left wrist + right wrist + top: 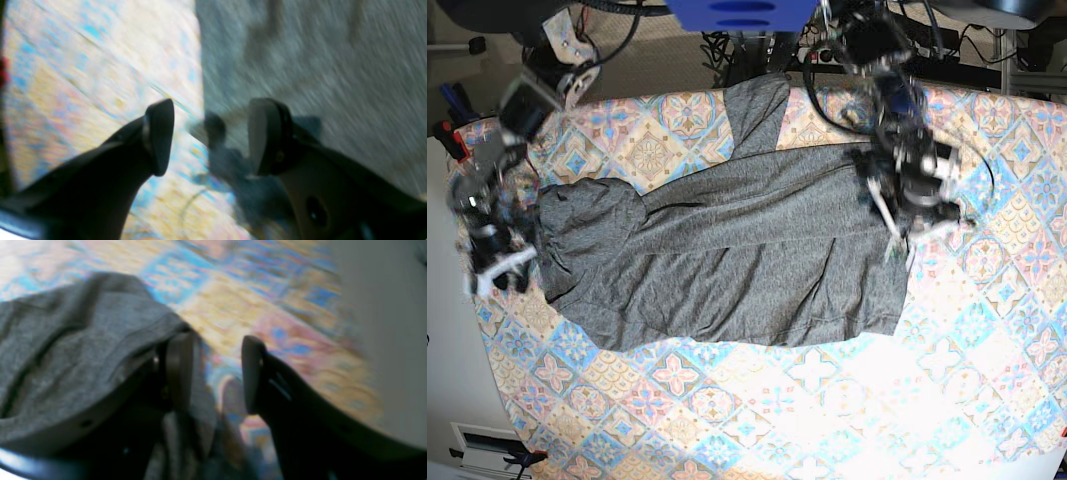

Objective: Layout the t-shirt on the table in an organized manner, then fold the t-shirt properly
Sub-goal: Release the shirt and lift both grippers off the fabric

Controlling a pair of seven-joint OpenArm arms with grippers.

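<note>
Base view: overhead, faces straight down on wide table under pastel tile-pattern cloth (827, 400), far enough to take in whole dark heather-grey knit t-shirt (727, 260) and both arms.

Left wrist view: rides behind left gripper (210, 136), faces along black fingers (160, 133), very near cloth (83, 83); blurred. Shares shirt edge (317, 66) with base view.

Right wrist view: behind right gripper (217, 371), close, low. Shares shirt's opposite end (66, 350) and cloth (250, 290).
</note>
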